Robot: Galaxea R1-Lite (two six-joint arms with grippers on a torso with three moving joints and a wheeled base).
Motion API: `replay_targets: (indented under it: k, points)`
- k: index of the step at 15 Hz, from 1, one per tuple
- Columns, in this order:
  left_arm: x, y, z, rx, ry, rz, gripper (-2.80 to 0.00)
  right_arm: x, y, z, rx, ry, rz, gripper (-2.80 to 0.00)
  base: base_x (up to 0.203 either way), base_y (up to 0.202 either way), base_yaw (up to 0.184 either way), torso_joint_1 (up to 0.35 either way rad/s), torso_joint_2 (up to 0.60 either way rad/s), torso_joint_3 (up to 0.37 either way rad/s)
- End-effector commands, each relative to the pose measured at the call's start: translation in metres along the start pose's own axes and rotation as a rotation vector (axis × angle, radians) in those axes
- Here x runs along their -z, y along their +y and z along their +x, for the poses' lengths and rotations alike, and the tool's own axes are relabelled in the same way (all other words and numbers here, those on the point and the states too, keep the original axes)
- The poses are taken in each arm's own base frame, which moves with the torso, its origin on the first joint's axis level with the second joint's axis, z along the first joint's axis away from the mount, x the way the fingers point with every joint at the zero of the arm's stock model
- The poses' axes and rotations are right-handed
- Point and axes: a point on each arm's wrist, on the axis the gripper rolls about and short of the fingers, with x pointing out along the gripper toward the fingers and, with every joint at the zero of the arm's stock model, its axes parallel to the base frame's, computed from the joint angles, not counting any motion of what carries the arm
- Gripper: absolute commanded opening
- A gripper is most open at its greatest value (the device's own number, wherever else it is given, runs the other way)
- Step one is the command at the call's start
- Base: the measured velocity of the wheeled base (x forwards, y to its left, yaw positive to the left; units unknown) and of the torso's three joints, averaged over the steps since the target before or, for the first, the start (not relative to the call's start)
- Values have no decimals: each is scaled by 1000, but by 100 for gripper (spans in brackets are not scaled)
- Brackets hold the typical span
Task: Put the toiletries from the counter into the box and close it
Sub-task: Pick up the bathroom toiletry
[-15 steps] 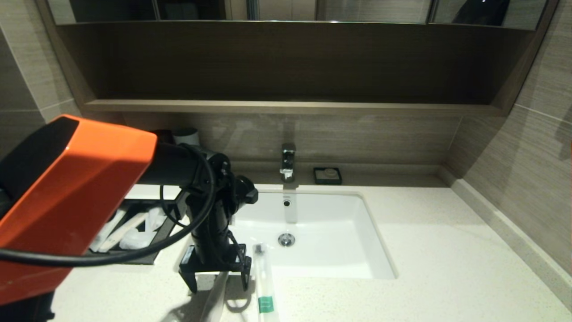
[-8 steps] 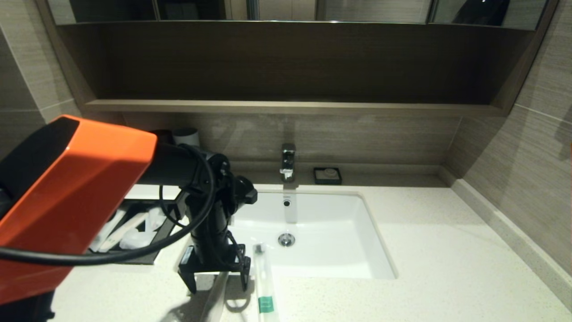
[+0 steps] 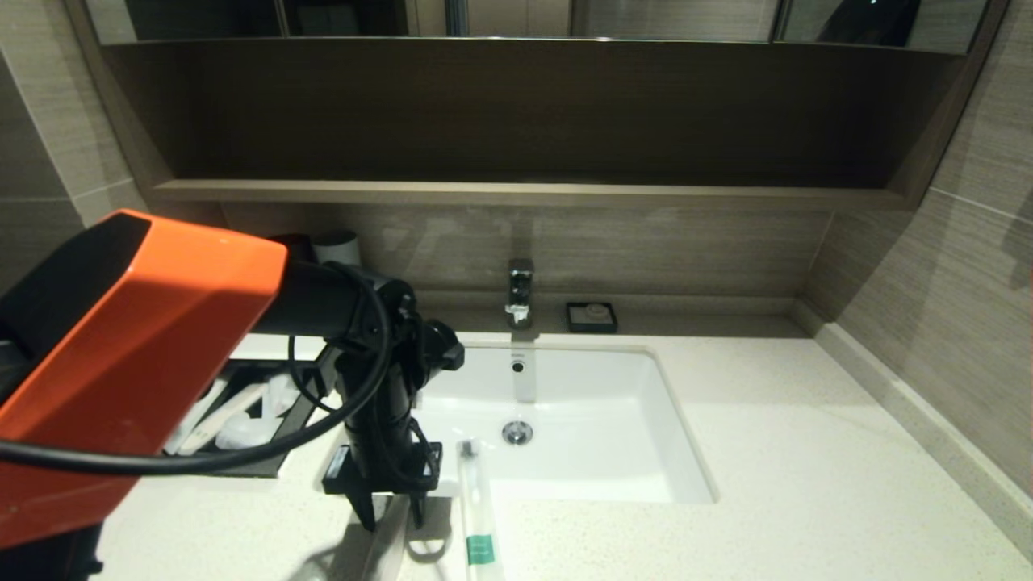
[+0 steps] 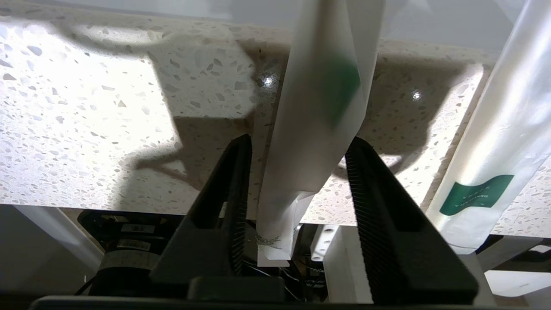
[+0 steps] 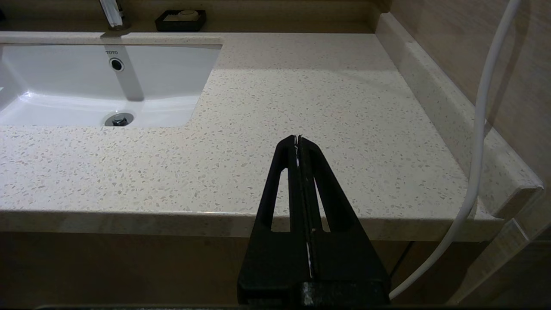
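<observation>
Two wrapped sticks lie at the front edge of the table [image 3: 807, 484], in front of the left part of the sink [image 3: 613, 476]. One [image 3: 387, 542] runs between the fingers of the left hand [image 3: 391, 516]. The other, with a green band [image 3: 478, 516], lies just beside it, half over the sink's rim. The open box [image 3: 266, 464] sits further left, with pale packets already in its drawer.

The step in hand looks to be pinching the first stick. The left hand [image 4: 297, 142] is half spread, one finger on each side of the wrapper [image 4: 314, 107], with a sliver of gap on at least one side, so nothing is gripped yet. To do it well, the fingers should squeeze evenly on the stiff core, not only the loose film. The hand should then lift straight up so the neighbouring stick [image 4: 495, 142] is not dragged along. The film is probably slippery and could slide out during the carry to the drawer.

The head view shows that the fingers have come down to the table, one on each side of the stick. The left wrist view shows the wrapper centred between them, its end overhanging the table's edge, and a green patch showing faintly through the film. Only the right wrist view shows the right hand [image 5: 298, 137], pressed together and idle before the bare right side of the table.
</observation>
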Motion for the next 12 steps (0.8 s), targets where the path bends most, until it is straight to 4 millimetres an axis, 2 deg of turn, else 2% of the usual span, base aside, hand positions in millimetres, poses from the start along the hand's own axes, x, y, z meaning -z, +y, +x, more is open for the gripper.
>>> replay_targets:
  k: [1, 7, 12]
  points:
    - [2, 1, -2, 1, 0, -3, -280, 0, 0, 0, 0, 1, 0, -280, 0, 0, 0, 0, 0, 0]
    - [5, 3, -13, 11, -27, -3, -280, 0, 0, 0, 0, 1, 0, -280, 0, 0, 0, 0, 0, 0]
    - [15, 15, -47, 54, -119, -17, -280, 0, 0, 0, 0, 1, 0, -280, 0, 0, 0, 0, 0, 0]
